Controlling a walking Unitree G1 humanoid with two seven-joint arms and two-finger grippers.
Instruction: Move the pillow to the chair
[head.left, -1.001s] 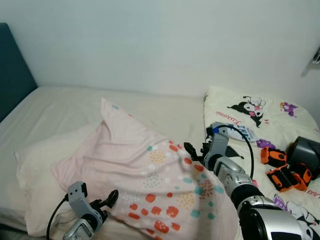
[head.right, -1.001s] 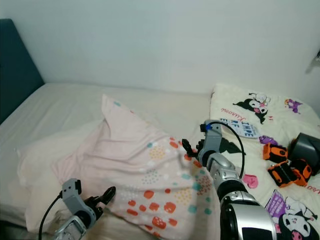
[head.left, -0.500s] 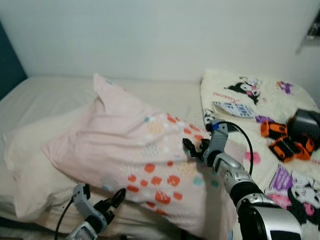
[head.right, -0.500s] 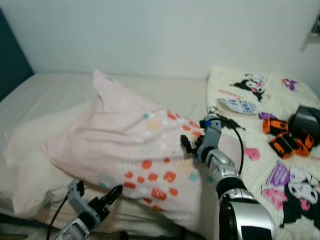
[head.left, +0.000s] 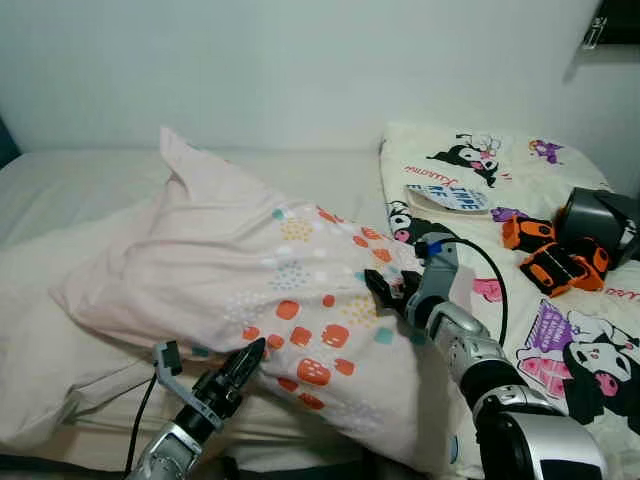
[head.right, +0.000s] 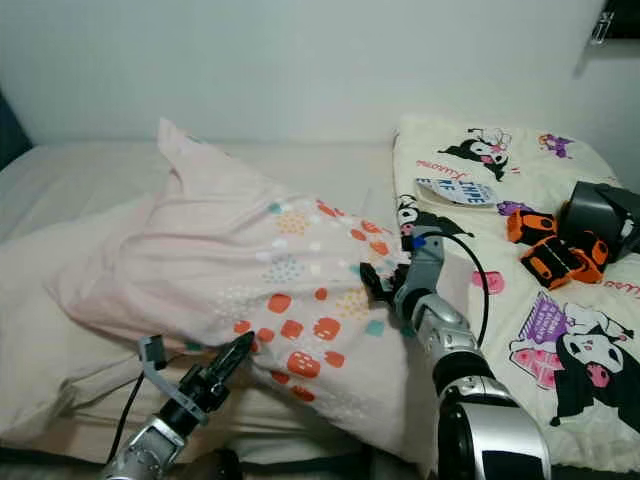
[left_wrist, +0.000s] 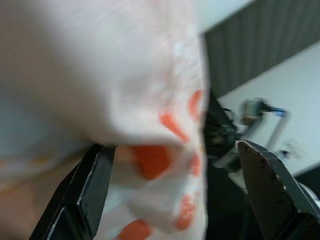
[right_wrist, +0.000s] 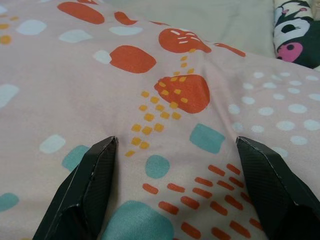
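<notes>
Your pillow (head.left: 270, 280) lies on the bed (head.left: 70, 190), a pale pink case printed with orange, teal and white patches. Its long axis runs diagonally: one pointed corner sticks up toward the wall at the back left, and the wide patterned end comes toward you at the front right, hanging close to the bed's near edge. It rests partly on a plain cream pillow (head.left: 40, 330) beneath and to its left.

Your right gripper (head.left: 385, 297) is pressed against the pillow's right side, jaws spread wide, the fabric bulging between the two fingers (right_wrist: 85, 195) in the right wrist view. You are not pinching cloth there; the fingertips sit apart on the surface.

Your left gripper (head.left: 240, 365) reaches up at the pillow's lower front edge. In the left wrist view the jaws stand open with the edge of the case between them, the fingers (left_wrist: 87, 187) not closed on it.

To the right, a cartoon-printed blanket (head.left: 520, 230) covers the bed, carrying orange and black toys (head.left: 550, 262) and a dark grey object (head.left: 598, 222) beside them.
</notes>
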